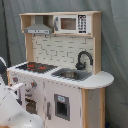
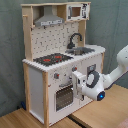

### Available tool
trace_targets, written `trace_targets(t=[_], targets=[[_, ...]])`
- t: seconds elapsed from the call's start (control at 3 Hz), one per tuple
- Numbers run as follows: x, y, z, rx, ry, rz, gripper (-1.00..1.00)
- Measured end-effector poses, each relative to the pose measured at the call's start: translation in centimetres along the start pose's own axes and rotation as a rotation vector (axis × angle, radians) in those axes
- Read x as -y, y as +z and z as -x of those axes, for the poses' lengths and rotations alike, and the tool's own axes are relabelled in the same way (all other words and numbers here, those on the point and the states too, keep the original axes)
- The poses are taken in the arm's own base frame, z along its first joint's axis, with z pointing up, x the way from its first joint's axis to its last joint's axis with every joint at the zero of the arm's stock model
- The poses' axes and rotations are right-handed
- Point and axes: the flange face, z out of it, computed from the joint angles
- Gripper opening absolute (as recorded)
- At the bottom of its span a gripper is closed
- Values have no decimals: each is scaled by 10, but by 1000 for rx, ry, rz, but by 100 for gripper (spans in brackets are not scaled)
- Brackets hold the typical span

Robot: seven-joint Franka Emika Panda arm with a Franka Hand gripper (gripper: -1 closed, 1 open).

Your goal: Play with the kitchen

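The toy kitchen (image 2: 55, 65) stands on wooden tabletops (image 2: 100, 112) before a grey curtain (image 2: 10, 50). In the second exterior view the white Panda arm (image 2: 116, 70) reaches from the second exterior view's right, its gripper (image 2: 76, 82) at the oven door (image 2: 63, 95); whether its fingers grasp anything I cannot tell.

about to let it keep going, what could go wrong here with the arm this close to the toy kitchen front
1. The gripper sits right at the kitchen front, beside the oven door; a push forward could shove or tip the light toy.
2. It is just below the knobs, so an upward move could snag one.
3. In the first exterior view the arm hides the oven area, so contact is hard to judge there.
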Motion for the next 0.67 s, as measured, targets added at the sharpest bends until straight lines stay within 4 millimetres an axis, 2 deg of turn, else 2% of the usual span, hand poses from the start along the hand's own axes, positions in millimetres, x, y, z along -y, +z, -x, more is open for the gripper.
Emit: trace_targets(t=[0.67], targets=[[12,-38,-5,12,111,68,-100]])
